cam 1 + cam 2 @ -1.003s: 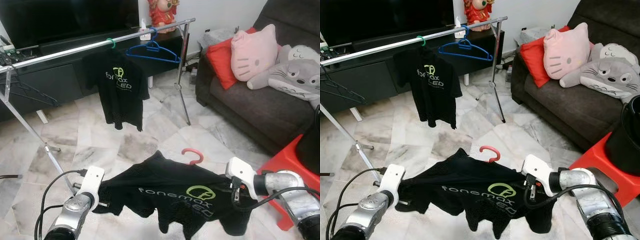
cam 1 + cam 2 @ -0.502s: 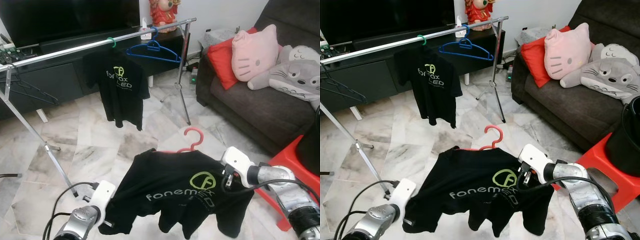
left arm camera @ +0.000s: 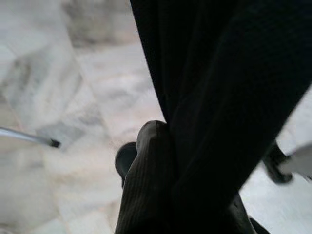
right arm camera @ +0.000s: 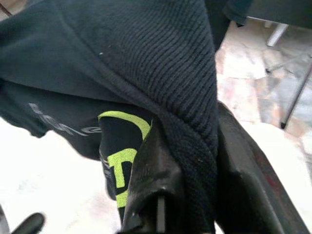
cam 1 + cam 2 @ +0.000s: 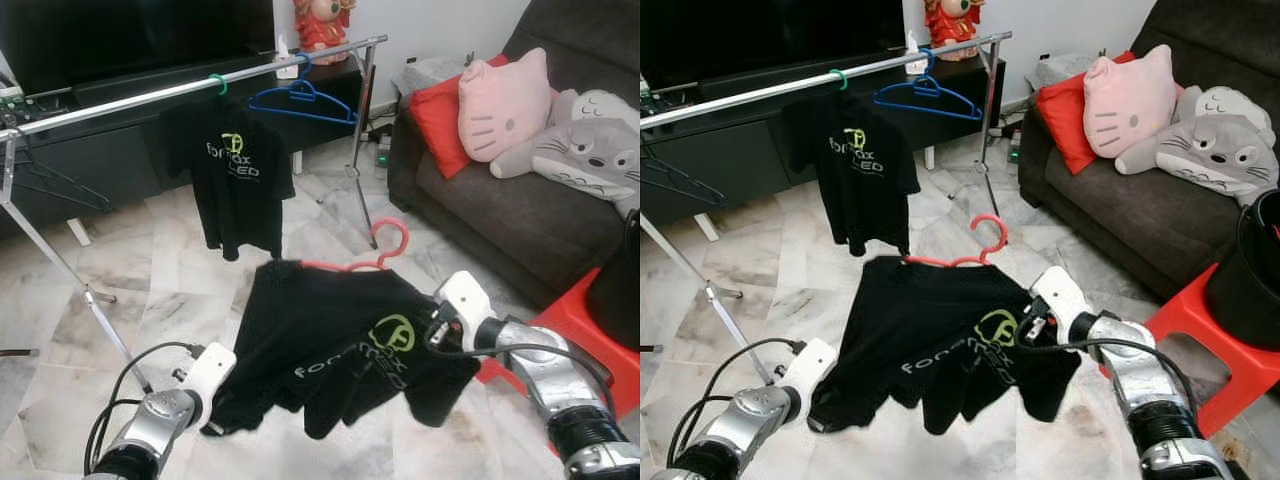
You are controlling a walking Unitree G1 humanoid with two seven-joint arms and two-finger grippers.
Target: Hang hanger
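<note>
A black shirt [image 5: 340, 345] with a green logo hangs on a red hanger; its hook [image 5: 392, 236] points up. My right gripper [image 5: 432, 335] is shut on the shirt's shoulder, and in the right wrist view its fingers [image 4: 155, 180] pinch the dark knit. My left gripper [image 5: 218, 425] is low, shut on the shirt's left sleeve. Beyond stands the silver clothes rail [image 5: 150, 95], higher and farther than the hook. On it hang another black shirt [image 5: 232, 185] on a green hanger and an empty blue hanger [image 5: 302, 100].
The rack's slanted legs [image 5: 60, 262] and upright post [image 5: 362, 150] stand on the marble floor. A dark sofa [image 5: 520, 210] with cushions is on the right, with a red stool [image 5: 590, 320] beside my right arm. A black TV cabinet [image 5: 100, 150] stands behind the rail.
My right gripper has lifted the shirt and carried it forward toward the rail, so the red hook sits higher. The shirt still hangs between my grippers; my left gripper stays low on the sleeve.
</note>
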